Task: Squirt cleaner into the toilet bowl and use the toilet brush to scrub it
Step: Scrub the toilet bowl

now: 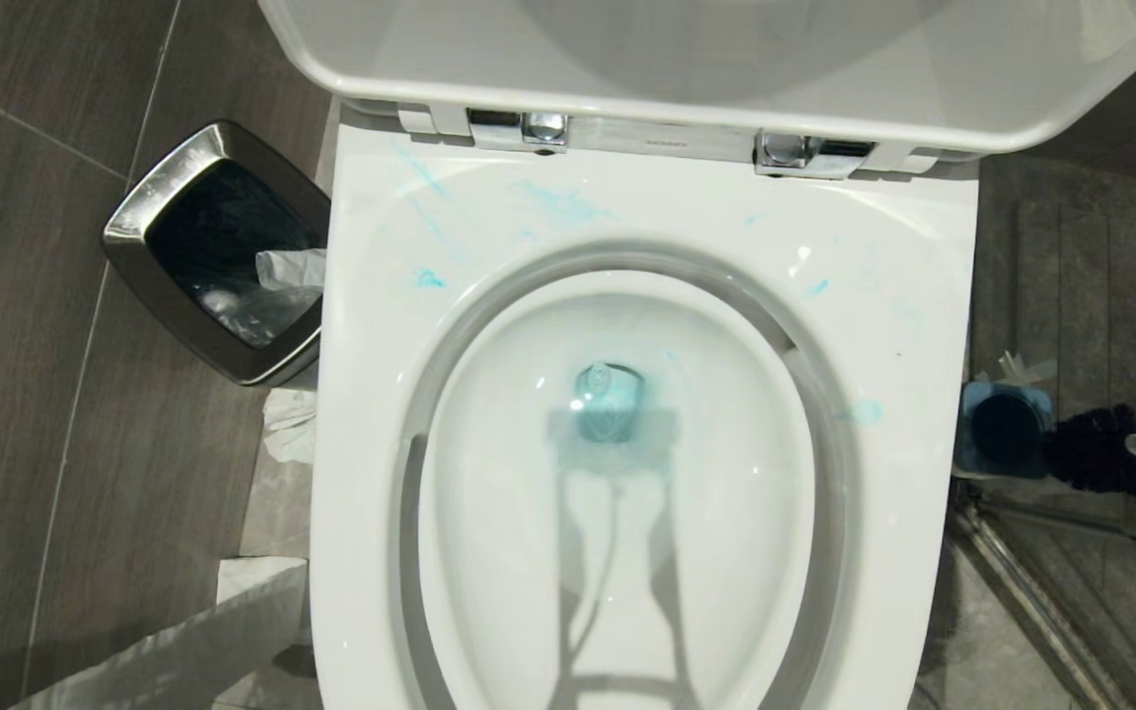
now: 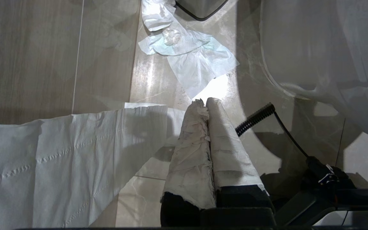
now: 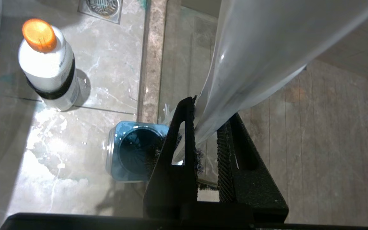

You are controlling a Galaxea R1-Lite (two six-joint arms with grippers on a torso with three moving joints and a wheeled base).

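Grey wood-look tiles (image 1: pixel 26 375) cover the floor left of the toilet, beside a steel-rimmed black bin (image 1: pixel 218 251) holding crumpled paper. Tissue (image 2: pixel 187 54) lies on glossy marble floor (image 3: pixel 59 159). A steel drain (image 3: pixel 102 8) sits in that floor.

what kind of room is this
A bathroom, most likely a household one. The head view looks down into a white toilet bowl streaked with blue cleaner, a steel-rimmed waste bin stands beside it, and a floor drain is set in the tiles.
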